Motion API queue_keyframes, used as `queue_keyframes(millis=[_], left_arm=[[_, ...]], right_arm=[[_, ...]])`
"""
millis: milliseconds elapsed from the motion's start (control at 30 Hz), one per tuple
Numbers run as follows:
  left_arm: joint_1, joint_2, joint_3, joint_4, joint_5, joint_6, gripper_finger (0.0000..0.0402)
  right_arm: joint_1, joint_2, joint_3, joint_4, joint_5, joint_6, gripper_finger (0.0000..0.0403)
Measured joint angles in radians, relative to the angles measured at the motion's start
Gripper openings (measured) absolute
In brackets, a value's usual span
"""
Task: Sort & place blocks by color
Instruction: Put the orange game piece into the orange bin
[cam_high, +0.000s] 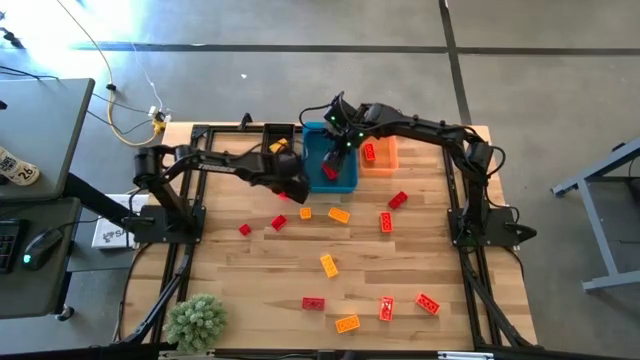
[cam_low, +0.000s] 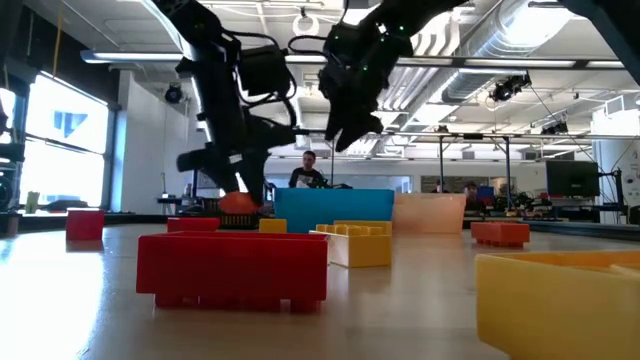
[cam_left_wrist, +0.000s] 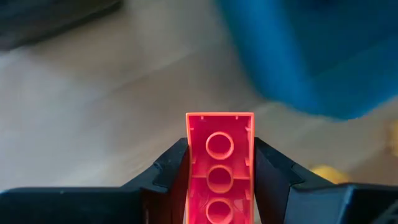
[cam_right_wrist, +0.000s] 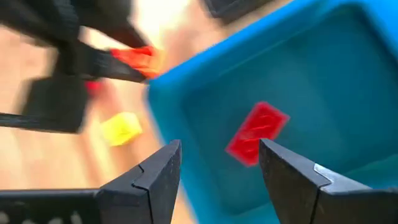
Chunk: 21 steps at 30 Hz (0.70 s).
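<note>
My left gripper (cam_high: 296, 188) is shut on a red brick (cam_left_wrist: 219, 163) close to the near left corner of the blue bin (cam_high: 330, 160). My right gripper (cam_right_wrist: 217, 149) hangs open above the blue bin, with nothing between its fingers. One red brick (cam_right_wrist: 256, 132) lies flat on that bin's floor. A red brick (cam_high: 369, 152) lies in the orange bin (cam_high: 385, 158), and a yellow one (cam_high: 280, 146) in the black bin (cam_high: 272, 135). Several red, orange and yellow bricks lie loose on the wooden table (cam_high: 250, 290). My left gripper pinches the red brick by its two long sides (cam_left_wrist: 191, 168) between its two fingers. The brick lies along the fingers, its free end (cam_left_wrist: 219, 119) sticking out past the fingertips and its hollow underside toward the wrist camera. The fingers slant steeply down. The brick seems just clear of the table.
Loose bricks lie at the table's middle (cam_high: 339, 214) and near its front edge (cam_high: 347, 323). A yellow brick (cam_right_wrist: 121, 127) sits on the table beside the blue bin. A small green plant (cam_high: 195, 322) stands at the near left corner. The arms' frames flank both sides.
</note>
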<state>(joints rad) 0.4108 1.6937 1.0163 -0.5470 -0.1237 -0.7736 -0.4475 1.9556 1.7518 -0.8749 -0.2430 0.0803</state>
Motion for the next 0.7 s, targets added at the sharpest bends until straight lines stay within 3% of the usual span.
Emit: queue_keyframes(millis=[200,400,700], left_arm=[[0.058,-0.006,0.000,0.098,0.158,0.132,0.0114],[0.106,-0.006,0.000,0.151,0.332,0.224,0.0114],[0.142,-0.028,0.001,0.110,0.321,0.231,0.0114]], right_arm=[[0.035,0.000,0.082,-0.043,-0.051,0.073,0.0201],[0.087,0.000,0.207,-0.125,0.023,0.086,0.0201],[0.147,0.000,0.379,-0.266,0.172,0.150,0.0201]])
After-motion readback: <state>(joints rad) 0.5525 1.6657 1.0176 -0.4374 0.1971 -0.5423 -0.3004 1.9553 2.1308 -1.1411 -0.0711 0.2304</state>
